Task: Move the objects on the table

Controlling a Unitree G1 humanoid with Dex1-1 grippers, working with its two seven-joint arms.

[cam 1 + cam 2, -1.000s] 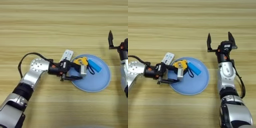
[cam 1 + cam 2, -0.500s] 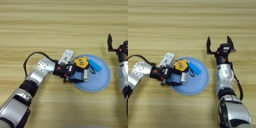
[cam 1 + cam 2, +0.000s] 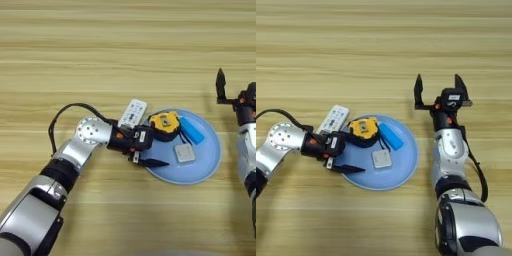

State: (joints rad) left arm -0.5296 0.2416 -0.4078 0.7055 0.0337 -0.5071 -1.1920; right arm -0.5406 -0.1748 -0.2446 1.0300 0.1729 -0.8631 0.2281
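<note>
— Wooden planks run across the whole table (image 3: 100,45), and nearly everything sits in one spot: a pale blue plate (image 3: 406,165) with the yellow-black tape measure (image 3: 362,130), the blue bar (image 3: 391,136) and the small grey block (image 3: 381,158) on it. The white remote (image 3: 132,112) lies on the wood, touching or just overlapping the plate's left rim.

— Which arm is working?

— The left gripper (image 3: 152,150), reaching in from the left rim. Its fingers are spread — one low finger (image 3: 348,169) lies over the plate's near-left edge, the other is up against the tape measure. Nothing is clamped between them; the grey block lies apart, just to the right of the lower fingertip.

— So what step is this?

— My guess: between objects. The block looks set down on the plate, and the remote is the only item not on it. If the remote is next, the claw would have to pull back off the rim, swing up-left and line its fingers across the remote's narrow width.

— And the right gripper?

— Parked well right of the plate, fingers wide apart, holding nothing. The right eye view shows the right gripper (image 3: 438,90) whole, both prongs; the left eye view cuts it at the edge, with one prong visible. That view does show more of the left arm, though.
</note>
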